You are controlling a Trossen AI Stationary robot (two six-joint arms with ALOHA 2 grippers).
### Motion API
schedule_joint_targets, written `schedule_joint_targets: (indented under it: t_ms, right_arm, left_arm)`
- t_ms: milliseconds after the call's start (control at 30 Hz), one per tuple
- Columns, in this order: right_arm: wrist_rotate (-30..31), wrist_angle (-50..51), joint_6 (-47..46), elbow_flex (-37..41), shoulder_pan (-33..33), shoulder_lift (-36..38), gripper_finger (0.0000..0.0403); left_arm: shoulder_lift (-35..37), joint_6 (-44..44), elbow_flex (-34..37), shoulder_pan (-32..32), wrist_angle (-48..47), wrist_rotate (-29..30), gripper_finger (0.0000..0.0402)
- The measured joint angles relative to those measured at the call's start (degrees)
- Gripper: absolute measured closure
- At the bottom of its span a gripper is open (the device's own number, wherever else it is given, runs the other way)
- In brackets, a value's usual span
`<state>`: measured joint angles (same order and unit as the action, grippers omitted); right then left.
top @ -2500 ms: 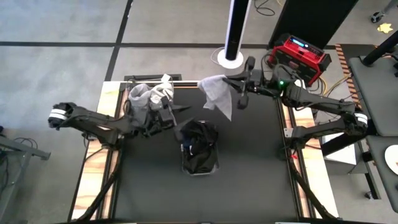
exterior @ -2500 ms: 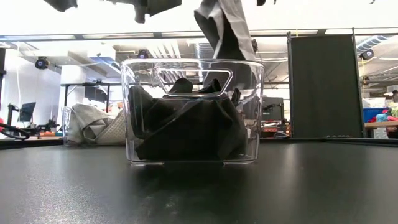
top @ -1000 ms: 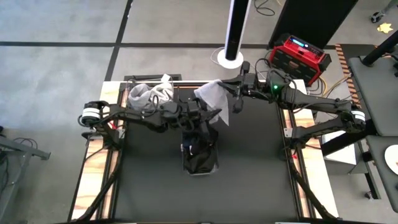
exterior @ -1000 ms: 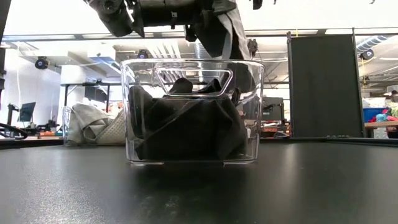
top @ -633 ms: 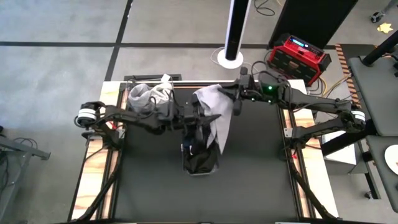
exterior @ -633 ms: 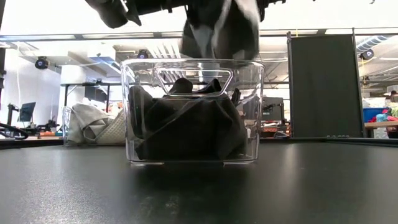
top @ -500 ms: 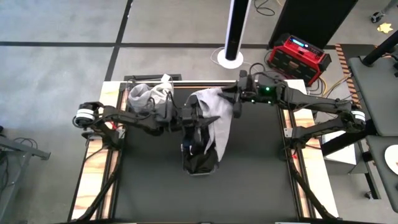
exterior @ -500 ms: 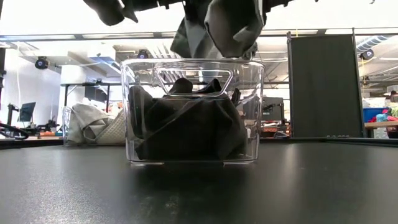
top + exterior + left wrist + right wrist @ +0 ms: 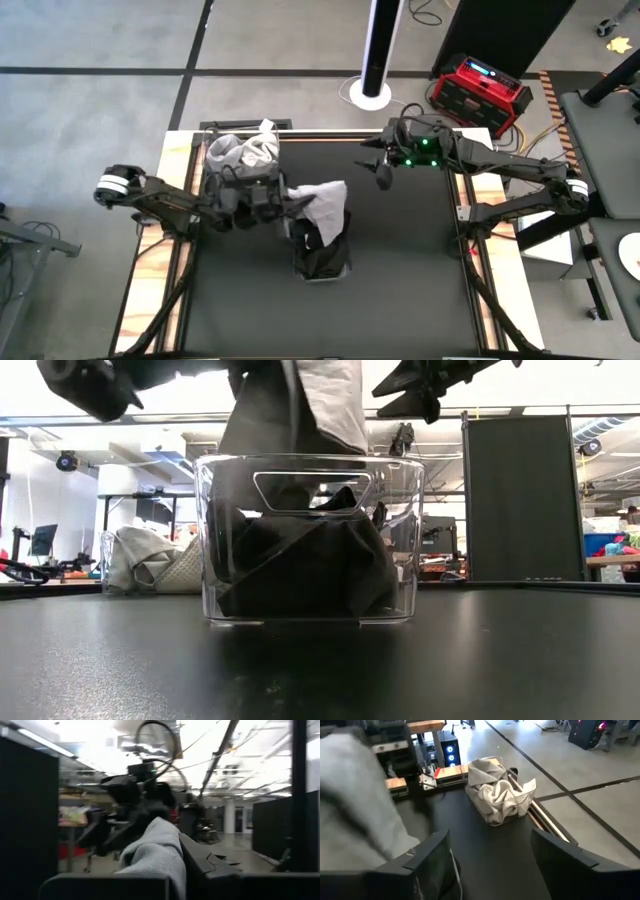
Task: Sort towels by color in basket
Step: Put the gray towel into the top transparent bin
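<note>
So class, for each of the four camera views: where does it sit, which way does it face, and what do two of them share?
High: overhead, looking down; both arms, left gripper holding the grey towel.
Low: table height, facing the clear bin.
Left wrist: along its fingers, towel between.
Right wrist: past open right gripper toward the far bin of light towels.
High and low share the clear bin.

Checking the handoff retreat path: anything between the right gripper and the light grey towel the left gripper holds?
No. In the high view only bare black table shows between the open right gripper and the light grey towel, held by the left gripper over the clear bin.
</note>
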<state>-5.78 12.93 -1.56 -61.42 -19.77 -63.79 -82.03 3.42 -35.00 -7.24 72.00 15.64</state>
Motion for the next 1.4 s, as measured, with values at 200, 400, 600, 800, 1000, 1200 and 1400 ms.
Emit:
schedule_joint_targets:
  t_ms: [200,400,600,800,1000,1200,1400]
  right_arm:
    - [0.0,-4.3,0.0,4.2,0.0,0.2,0.0125]
    - [-0.2,-13.2,0.5,8.5,0.1,0.4,0.0137]
    - [-0.2,-15.9,1.6,11.0,0.1,0.3,0.0151]
    - [-0.1,-21.7,1.6,12.3,0.1,0.3,0.0161]
    - [-0.1,-21.3,2.1,12.3,0.1,0.3,0.0168]
    - [-0.1,-20.8,2.1,12.3,0.1,0.2,0.0173]
    - [-0.1,-20.8,1.6,12.3,0.1,0.2,0.0174]
  left_arm:
    - [9.0,2.4,5.8,-0.3,-0.6,10.0,0.0402]
    - [19.0,3.6,10.1,-0.3,-8.6,16.4,0.0402]
    - [23.5,3.8,10.7,-0.1,-15.6,23.5,0.0402]
    - [23.6,3.7,9.3,0.1,-21.5,25.4,0.0402]
    - [23.0,5.0,8.5,0.2,-22.6,27.0,0.0402]
    - [23.1,5.1,8.4,0.2,-23.0,29.0,0.0402]
    - [22.9,5.2,8.4,0.3,-23.4,29.6,0.0402]
